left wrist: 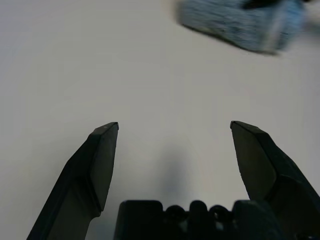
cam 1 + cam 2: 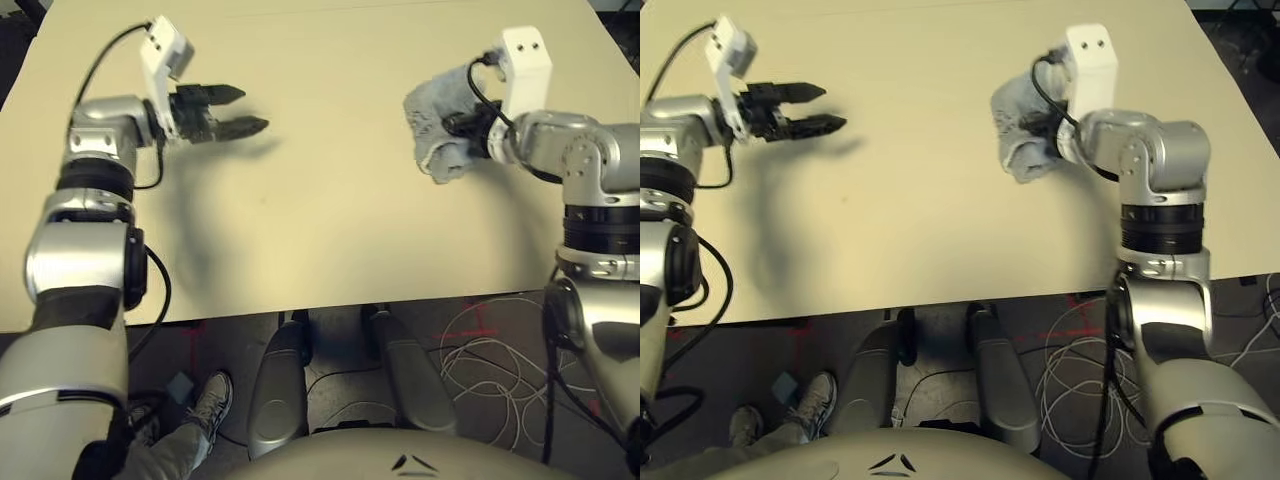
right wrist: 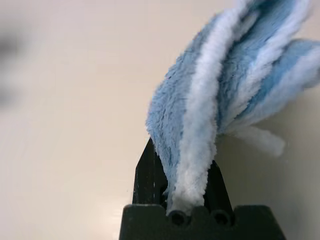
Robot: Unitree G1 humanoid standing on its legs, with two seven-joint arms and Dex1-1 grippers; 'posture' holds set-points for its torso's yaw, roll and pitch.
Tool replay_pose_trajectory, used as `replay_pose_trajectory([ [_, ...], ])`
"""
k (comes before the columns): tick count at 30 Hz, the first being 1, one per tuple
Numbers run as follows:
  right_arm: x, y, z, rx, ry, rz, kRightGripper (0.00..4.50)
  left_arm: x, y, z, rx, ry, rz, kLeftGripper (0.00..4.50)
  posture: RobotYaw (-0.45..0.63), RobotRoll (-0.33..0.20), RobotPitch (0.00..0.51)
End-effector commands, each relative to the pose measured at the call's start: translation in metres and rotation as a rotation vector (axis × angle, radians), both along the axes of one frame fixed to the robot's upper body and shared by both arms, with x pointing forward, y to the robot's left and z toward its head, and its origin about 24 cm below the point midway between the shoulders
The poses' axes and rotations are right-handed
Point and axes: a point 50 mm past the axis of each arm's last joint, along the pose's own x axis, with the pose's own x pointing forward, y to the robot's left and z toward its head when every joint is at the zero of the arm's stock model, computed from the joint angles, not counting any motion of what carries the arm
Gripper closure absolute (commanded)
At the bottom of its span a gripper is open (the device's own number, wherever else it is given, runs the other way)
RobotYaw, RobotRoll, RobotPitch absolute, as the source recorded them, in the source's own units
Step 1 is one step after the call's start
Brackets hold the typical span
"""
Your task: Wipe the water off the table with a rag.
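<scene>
My right gripper [image 2: 458, 127] is shut on the grey-blue rag [image 2: 432, 118] over the right part of the pale beige table [image 2: 330, 220]. In the right wrist view the rag [image 3: 225, 90] is bunched, with its cream edging pinched between the black fingers [image 3: 149, 172], and it hangs forward just above the tabletop. My left gripper [image 2: 255, 108] hovers over the table's far left, open and empty, pointing toward the rag [image 1: 240, 22]. The water is out of view; I make out no wet blotches on the table.
The table's near edge [image 2: 340, 303] runs across in front of me. Below it on the floor lie loose white cables [image 2: 490, 370] at the right, and a person's shoe [image 2: 208, 400] at the left.
</scene>
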Motion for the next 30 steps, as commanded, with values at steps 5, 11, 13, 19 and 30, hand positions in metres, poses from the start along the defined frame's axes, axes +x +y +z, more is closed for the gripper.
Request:
replay_pose_trajectory([
  [5,-0.032,0.073,0.002,0.169,0.128,0.291,4.5,-0.028,0.02,0.038,0.17,0.066,-0.016,0.0,0.06,0.0,0.276],
  [11,-0.052,0.134,-0.009,0.252,0.243,0.463,4.5,-0.035,0.011,0.061,0.129,0.031,-0.063,0.0,0.1,0.0,0.275],
  [13,-0.055,0.149,-0.01,0.246,0.278,0.501,4.5,-0.036,0.012,0.061,0.137,0.033,-0.063,0.0,0.11,0.0,0.276],
  [19,-0.057,0.18,-0.016,0.242,0.357,0.553,4.5,-0.036,0.014,0.052,0.14,0.066,-0.066,0.0,0.13,0.0,0.282],
  [30,-0.067,0.226,-0.02,0.281,0.418,0.661,4.5,-0.033,0.011,0.039,0.138,0.108,-0.082,0.0,0.14,0.0,0.296],
])
